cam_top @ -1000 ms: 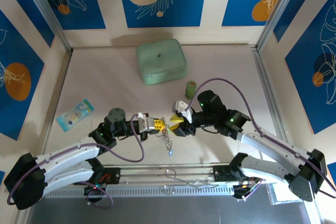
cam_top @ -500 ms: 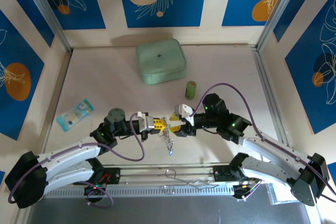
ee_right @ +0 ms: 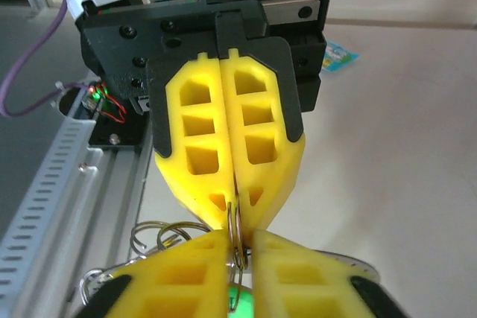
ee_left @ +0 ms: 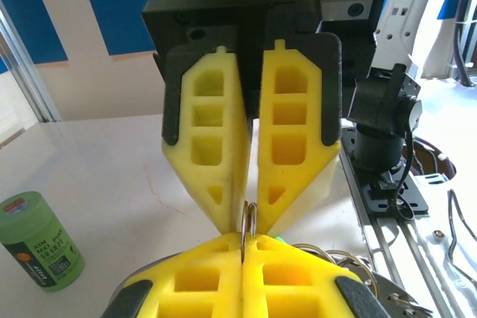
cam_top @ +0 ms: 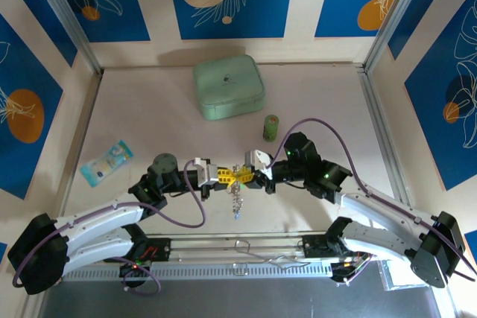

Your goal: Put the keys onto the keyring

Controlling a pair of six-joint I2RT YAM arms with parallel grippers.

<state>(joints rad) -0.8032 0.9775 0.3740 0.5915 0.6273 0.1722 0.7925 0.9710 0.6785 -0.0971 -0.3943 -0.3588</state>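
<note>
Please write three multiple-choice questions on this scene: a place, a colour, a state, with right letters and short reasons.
1. Where is the green cylinder? A beside the blue packet; B on the table, right of the mint-green case; C on an arm.
2. What colour are the fingers? A red; B white; C yellow.
3. How are the left end effector and right end effector? A both shut on a thin metal ring; B both open; C one open.
1 B, seen from above; 2 C, yellow in both wrist views; 3 C, the right one is still slightly open.
</note>
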